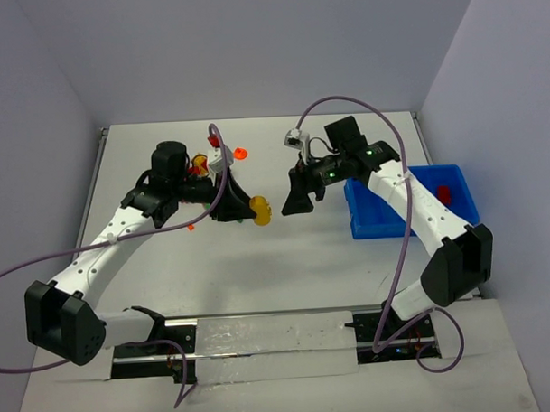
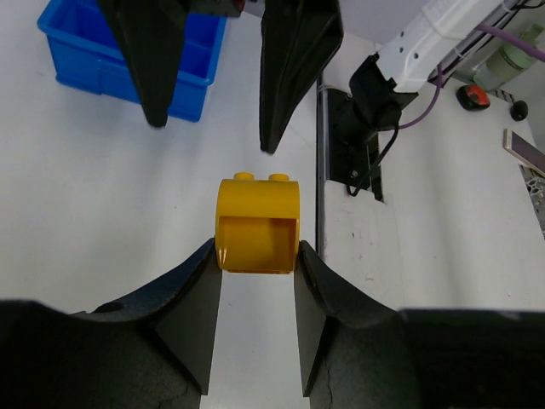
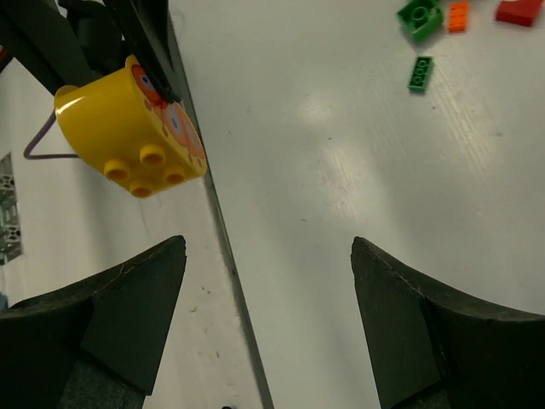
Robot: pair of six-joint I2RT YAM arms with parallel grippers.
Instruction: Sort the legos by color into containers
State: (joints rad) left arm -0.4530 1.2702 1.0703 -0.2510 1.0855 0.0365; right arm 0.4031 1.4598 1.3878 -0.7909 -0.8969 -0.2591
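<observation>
Left wrist view shows the left pincer [image 2: 257,249] clenched on a yellow brick [image 2: 257,217], with only the two tips squeezing its sides near one edge. The brick looks lifted off the table [image 2: 102,256], and its bumps point toward the other arm. Just past it, at the top of the frame, the right pincer [image 2: 213,136] points back at it, spread wide with nothing in it. In the right wrist view the same brick sits in the upper left, a little way off from those spread fingers [image 3: 119,315]. The blue bin [image 2: 81,55] is far behind, in the upper left of the left wrist view. In the top view it lies at the right side, with a red brick [image 1: 444,196] inside. More loose bricks [image 3: 420,73] lie on the table in the upper right of the right wrist view. It looks like the yellow brick is about to be passed across. The grip is small, so the brick could twist, slip out and fall. If the right pincer closes too early or off to one side, it could knock the brick loose, or the two pincers could bump.
</observation>
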